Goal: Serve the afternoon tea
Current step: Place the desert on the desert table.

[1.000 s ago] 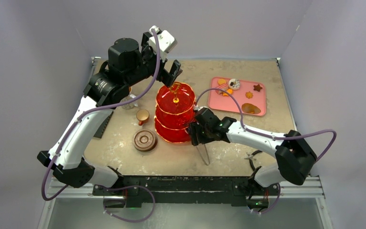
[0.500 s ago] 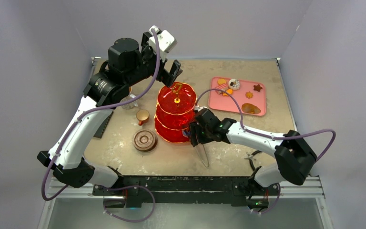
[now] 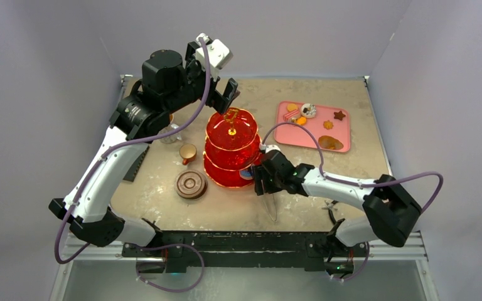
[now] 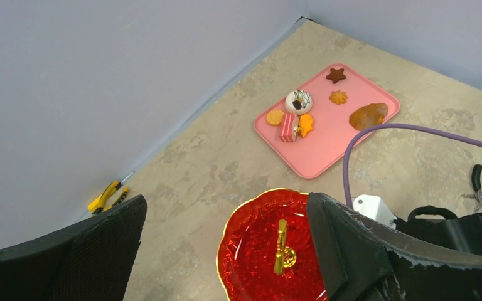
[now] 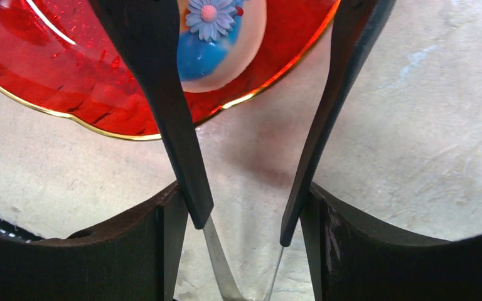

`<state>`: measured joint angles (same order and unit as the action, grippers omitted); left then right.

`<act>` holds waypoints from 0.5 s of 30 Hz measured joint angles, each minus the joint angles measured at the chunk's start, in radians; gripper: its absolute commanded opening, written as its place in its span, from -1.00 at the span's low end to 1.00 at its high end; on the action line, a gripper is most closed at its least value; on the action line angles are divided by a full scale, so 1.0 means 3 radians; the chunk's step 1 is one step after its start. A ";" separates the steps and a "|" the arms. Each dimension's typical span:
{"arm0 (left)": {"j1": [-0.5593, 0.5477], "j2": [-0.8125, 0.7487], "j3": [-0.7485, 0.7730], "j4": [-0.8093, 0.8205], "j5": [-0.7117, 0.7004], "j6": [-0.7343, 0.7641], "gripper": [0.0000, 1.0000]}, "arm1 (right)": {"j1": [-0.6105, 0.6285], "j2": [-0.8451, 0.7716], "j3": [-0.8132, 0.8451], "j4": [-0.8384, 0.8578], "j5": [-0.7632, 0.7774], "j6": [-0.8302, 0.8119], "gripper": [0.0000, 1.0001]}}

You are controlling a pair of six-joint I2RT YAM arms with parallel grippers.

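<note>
On red stand point(image 5: 69, 88), daisy-topped pastry point(image 5: 226, 50)

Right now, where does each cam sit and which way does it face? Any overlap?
Top external: above and behind the robot, looking down on the table; left arm and right arm show whole, left gripper over the red stand, right gripper at its bottom tier.
Left wrist: high over the stand, looking down toward the pink tray; its open fingers frame the gold handle.
Right wrist: low beside the bottom tier; its fingers pinch black tongs framing a blue pastry.
Shared: stand in all three; tray in top and left wrist.
</note>
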<state>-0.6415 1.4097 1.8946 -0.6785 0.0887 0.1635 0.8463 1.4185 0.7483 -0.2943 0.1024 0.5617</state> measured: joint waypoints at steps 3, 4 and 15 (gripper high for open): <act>0.0000 0.0000 0.0000 -0.0003 -0.0001 0.0000 0.97 | 0.0008 -0.0177 -0.0173 0.0111 0.0139 0.0028 0.13; 0.0000 0.0000 0.0000 -0.0004 -0.0003 0.0000 0.97 | 0.0014 -0.0252 -0.0226 0.0135 0.0179 0.0041 0.08; 0.0001 0.0000 0.0000 -0.0006 -0.0022 -0.0001 0.97 | 0.0018 -0.0764 -0.0294 -0.0001 0.0563 0.0272 0.02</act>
<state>-0.6411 1.4097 1.8946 -0.6804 0.0822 0.1631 0.8516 1.1893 0.6601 -0.2947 0.2714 0.6434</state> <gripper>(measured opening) 0.984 0.507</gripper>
